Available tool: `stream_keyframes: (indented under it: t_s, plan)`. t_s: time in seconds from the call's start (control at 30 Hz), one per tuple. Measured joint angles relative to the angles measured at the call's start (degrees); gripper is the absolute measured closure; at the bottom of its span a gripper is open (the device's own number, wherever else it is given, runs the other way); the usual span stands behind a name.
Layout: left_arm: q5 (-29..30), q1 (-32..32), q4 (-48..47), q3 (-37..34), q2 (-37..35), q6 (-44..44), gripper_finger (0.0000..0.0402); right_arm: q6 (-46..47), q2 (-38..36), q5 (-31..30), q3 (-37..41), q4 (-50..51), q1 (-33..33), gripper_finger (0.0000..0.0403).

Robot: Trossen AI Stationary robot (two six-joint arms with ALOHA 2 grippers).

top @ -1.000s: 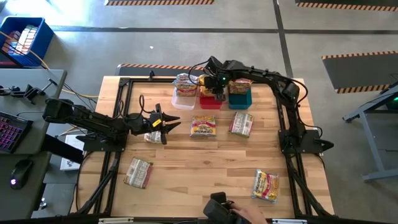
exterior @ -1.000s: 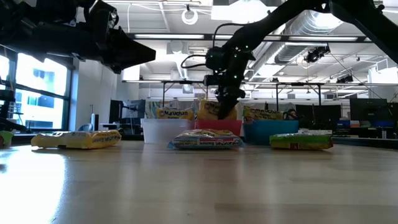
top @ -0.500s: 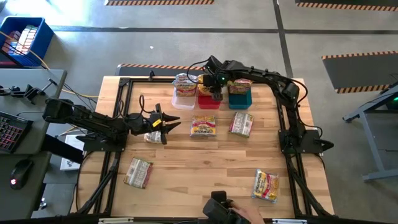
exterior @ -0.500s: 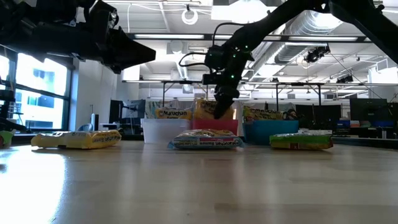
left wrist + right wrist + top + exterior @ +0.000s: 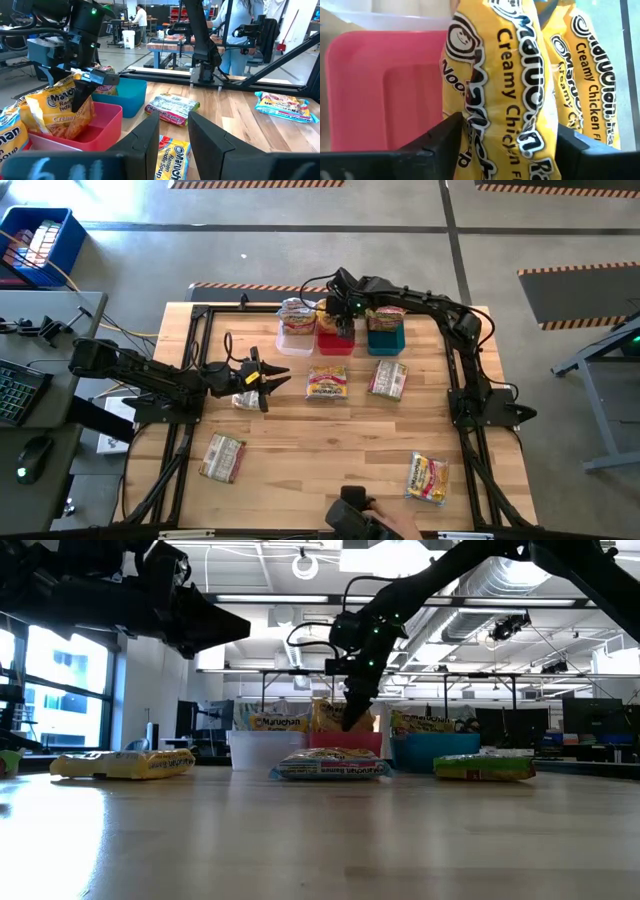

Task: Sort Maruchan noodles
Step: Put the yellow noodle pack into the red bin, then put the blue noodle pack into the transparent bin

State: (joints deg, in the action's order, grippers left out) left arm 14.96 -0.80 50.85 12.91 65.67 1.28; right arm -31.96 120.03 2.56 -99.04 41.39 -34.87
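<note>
Since the earlier frames the right gripper is rising a little above the red bin and its fingers are spreading apart, standing clear on either side of the yellow packet rather than pinching it. That packet is leaning upright in the red bin at the table's far edge, next to a second yellow one. The clear bin and the teal bin are sitting either side of the red one, each holding packets. The left gripper is hovering near the table's left edge, its fingers parted and holding nothing, above a packet. More noodles are lying flat on the table: two at the middle, one toward the near left corner, one toward the near right corner.
</note>
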Motion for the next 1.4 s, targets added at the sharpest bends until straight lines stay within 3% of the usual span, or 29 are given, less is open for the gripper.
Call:
stream_keyframes:
  t_s: [0.43, 0.97, 1.13, 1.33, 1.4]
  plan:
    - [-0.02, 0.01, -0.02, 0.00, 0.01, 0.04, 0.0310, 0.66, 0.02, 1.05, 0.50, 0.26, 0.73, 0.0178]
    - [-0.01, 0.02, -1.13, 0.04, 0.04, 0.09, 0.0310, -1.48, -7.03, -15.68, 0.44, 4.56, 5.81, 0.0188]
    - [0.73, 0.00, -2.61, 0.04, 0.04, 0.14, 0.0310, -0.01, -11.41, -16.07, 0.52, 6.41, 8.31, 0.0240]
    - [0.76, -0.54, -3.17, 0.04, 0.04, 0.11, 0.0310, 3.24, -12.41, -15.11, 0.58, 10.34, 9.07, 0.0377]
    - [0.78, -0.91, -3.28, 0.04, 0.04, 0.11, 0.0310, 3.56, -12.75, -14.54, 2.32, 8.31, 9.39, 0.0392]
